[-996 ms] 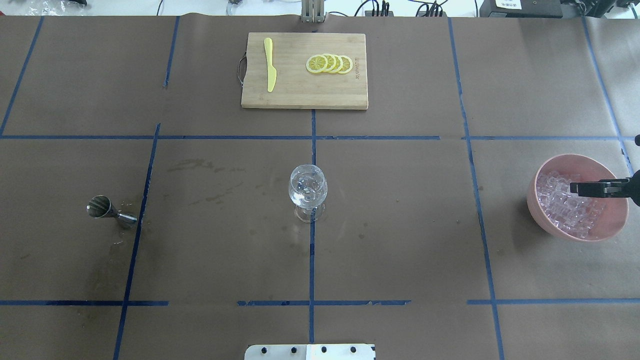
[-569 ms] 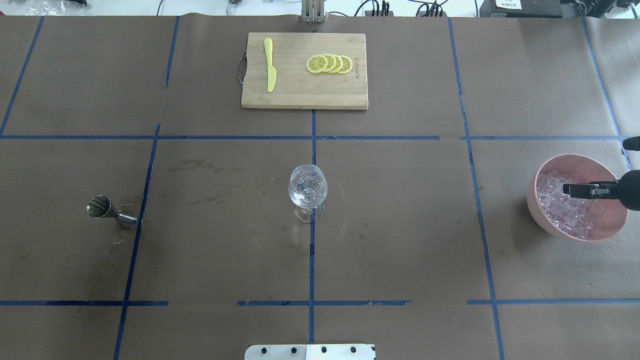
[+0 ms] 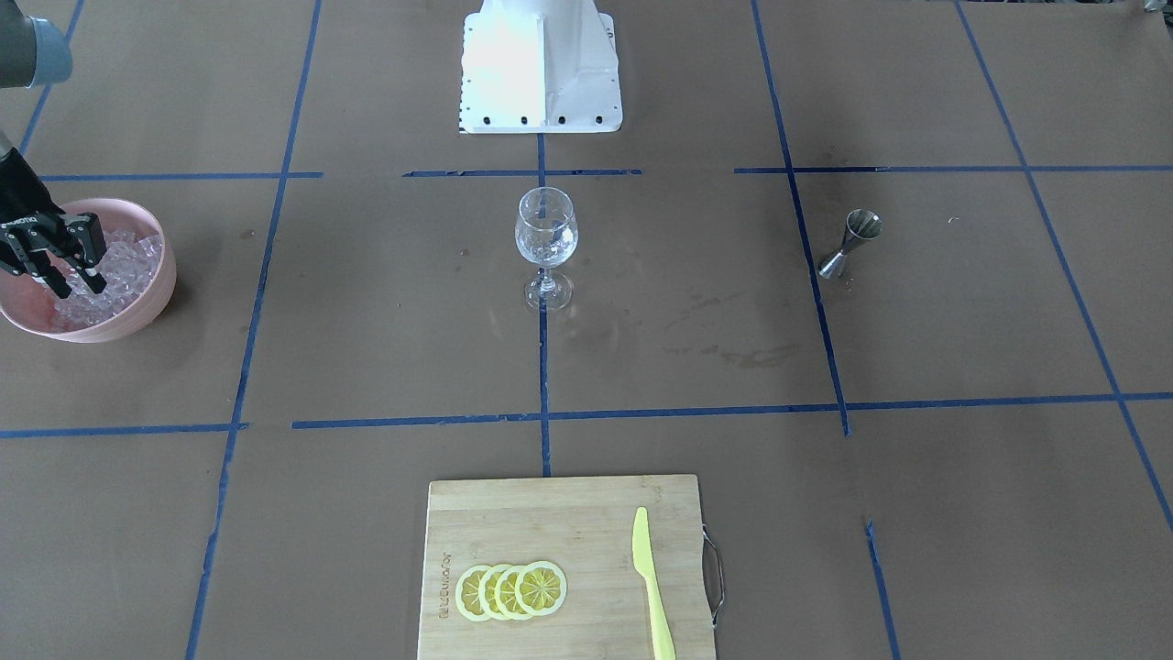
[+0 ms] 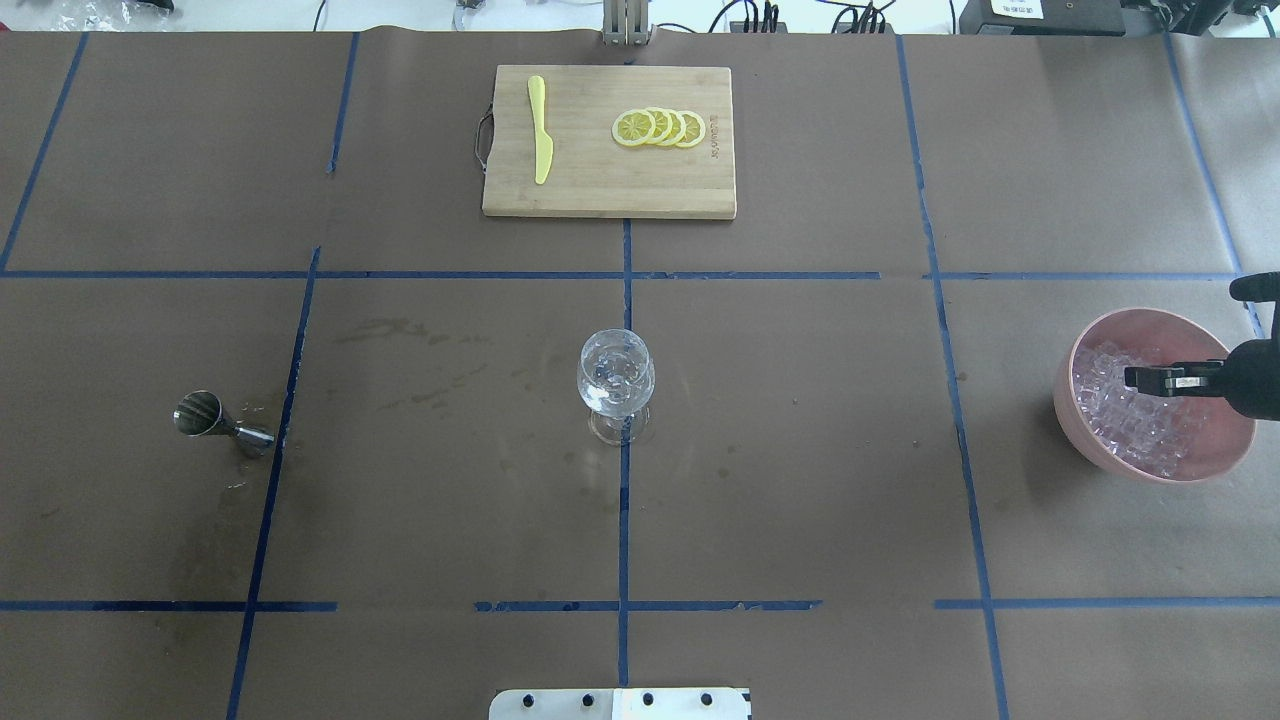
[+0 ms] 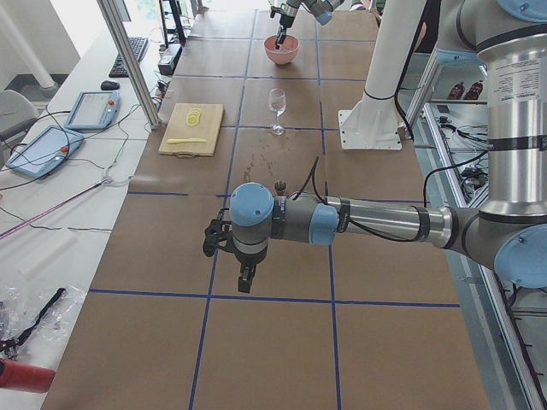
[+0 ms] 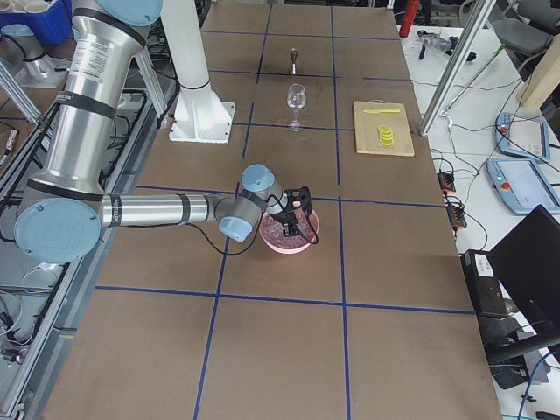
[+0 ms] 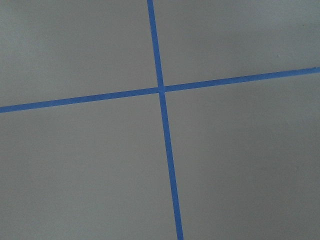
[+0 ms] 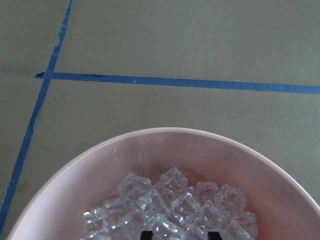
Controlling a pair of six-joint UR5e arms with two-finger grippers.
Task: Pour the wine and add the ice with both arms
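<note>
My right gripper is half open and closing, its tips down among the ice in the pink bowl at the table's right end. The right wrist view shows two black fingertips apart over the clear ice inside the bowl. From overhead the right gripper shows side-on above the ice. A wine glass stands at the table's centre with something clear in it. Wine is out of view. My left gripper hangs over bare table far left; I cannot tell its state.
A steel jigger stands left of the glass beside damp stains. At the far edge lies a wooden cutting board with lemon slices and a yellow knife. The white pedestal sits at the robot's side.
My right gripper has moved a little lower into the ice in the bowl, and more of the wrist shows. The glass and jigger have not moved.
</note>
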